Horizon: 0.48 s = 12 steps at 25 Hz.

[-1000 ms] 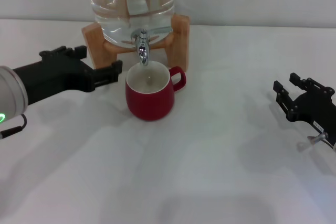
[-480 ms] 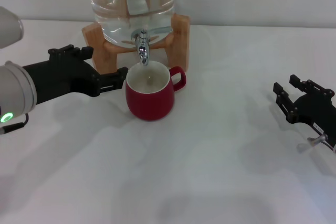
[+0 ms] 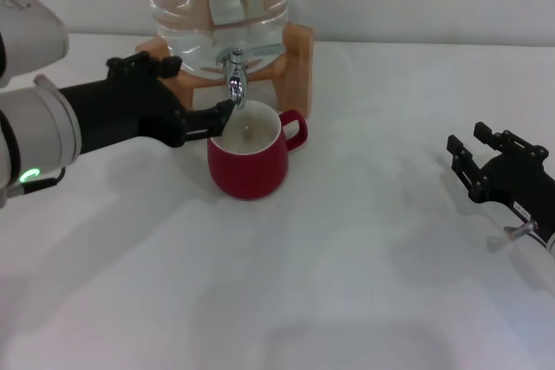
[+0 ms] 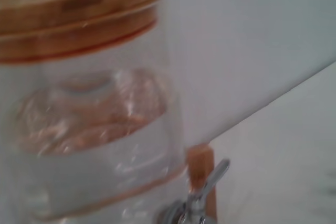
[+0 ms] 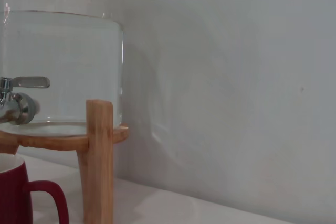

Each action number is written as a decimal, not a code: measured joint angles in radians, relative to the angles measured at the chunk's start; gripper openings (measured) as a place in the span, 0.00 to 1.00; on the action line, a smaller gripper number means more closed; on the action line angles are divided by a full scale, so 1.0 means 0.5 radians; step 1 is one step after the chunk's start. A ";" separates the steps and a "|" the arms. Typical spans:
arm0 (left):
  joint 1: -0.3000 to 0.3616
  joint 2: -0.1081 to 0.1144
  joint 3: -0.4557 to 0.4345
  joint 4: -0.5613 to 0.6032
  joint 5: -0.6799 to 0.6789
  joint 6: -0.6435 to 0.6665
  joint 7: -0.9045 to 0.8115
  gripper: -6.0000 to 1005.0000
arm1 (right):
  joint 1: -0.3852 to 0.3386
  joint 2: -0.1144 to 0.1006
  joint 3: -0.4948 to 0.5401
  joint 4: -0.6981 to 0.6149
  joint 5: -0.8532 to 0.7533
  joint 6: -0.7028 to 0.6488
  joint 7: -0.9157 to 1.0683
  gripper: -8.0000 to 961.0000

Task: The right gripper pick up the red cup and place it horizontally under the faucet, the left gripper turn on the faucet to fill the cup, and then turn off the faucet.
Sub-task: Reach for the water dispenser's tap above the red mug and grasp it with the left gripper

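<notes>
White bench (image 3: 347, 283) against a plain white wall.

Left side: left gripper (image 3: 208, 119), matte black claw on a white-silver arm w/ green light, reaches in from the left edge toward the back centre. Prongs are fully parted, holding nothing; tips sit just beside the faucet (image 3: 235, 80) and over the cup's left rim, not clearly touching either. Faucet lies right of and a bit above the tips. This arm is by far the nearer one.

Centre, near the back edge: clear jug (image 3: 215, 6), water inside, on a wooden stand (image 3: 295, 62). Faucet is shiny chrome, spout pointing down; its lever (image 5: 29, 82) runs roughly level, sticking out to the right across the jug's front. Cup (image 3: 248, 155), glossy rounded red ceramic w/ cream inside, stands upright directly under the spout, loop handle to the right. Can't tell if there's water in it yet.

Judgement: cup placed; next is the lever, needing a small lift of the claw.

Right edge: right gripper (image 3: 473, 155), black claw, prongs spread, empty, well apart from the cup.
</notes>
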 joint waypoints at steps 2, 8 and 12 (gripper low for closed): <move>-0.020 0.000 -0.050 -0.037 -0.165 -0.025 0.150 0.87 | -0.002 0.000 0.000 0.001 0.000 0.000 0.000 0.42; -0.100 0.001 -0.156 -0.093 -0.325 -0.141 0.273 0.87 | -0.006 0.000 0.000 0.006 0.000 -0.003 0.000 0.42; -0.199 0.001 -0.204 -0.136 -0.316 -0.221 0.278 0.87 | -0.008 0.000 0.000 0.007 0.000 -0.006 0.000 0.42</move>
